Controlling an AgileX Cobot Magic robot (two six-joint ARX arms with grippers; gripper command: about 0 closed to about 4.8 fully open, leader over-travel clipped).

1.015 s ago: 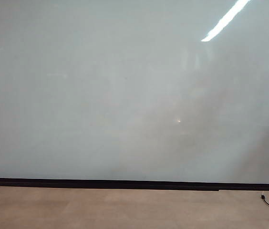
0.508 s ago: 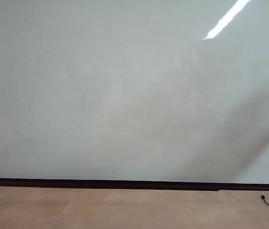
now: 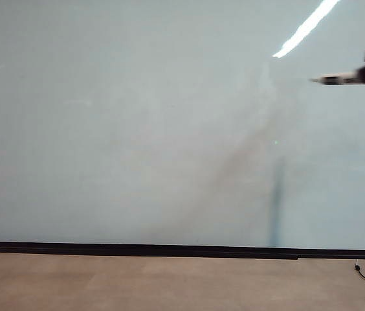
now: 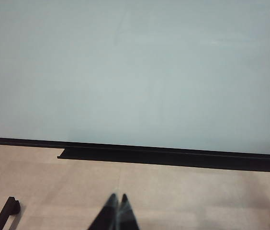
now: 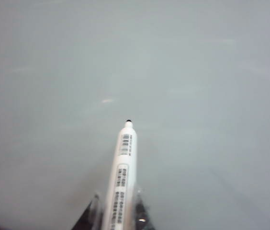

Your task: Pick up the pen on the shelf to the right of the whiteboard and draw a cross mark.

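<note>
The left gripper (image 4: 117, 203) sits low with its fingers pressed together before the whiteboard (image 3: 137, 129), while at the far right the right gripper (image 5: 118, 211) clamps the pen (image 3: 339, 79), tip pointing leftward.

You are seeing soft, even light; a ceiling lamp is glaring on the whiteboard (image 3: 137, 129), grey shadows are falling across it, and the right wrist view is looking slightly blurred.
</note>
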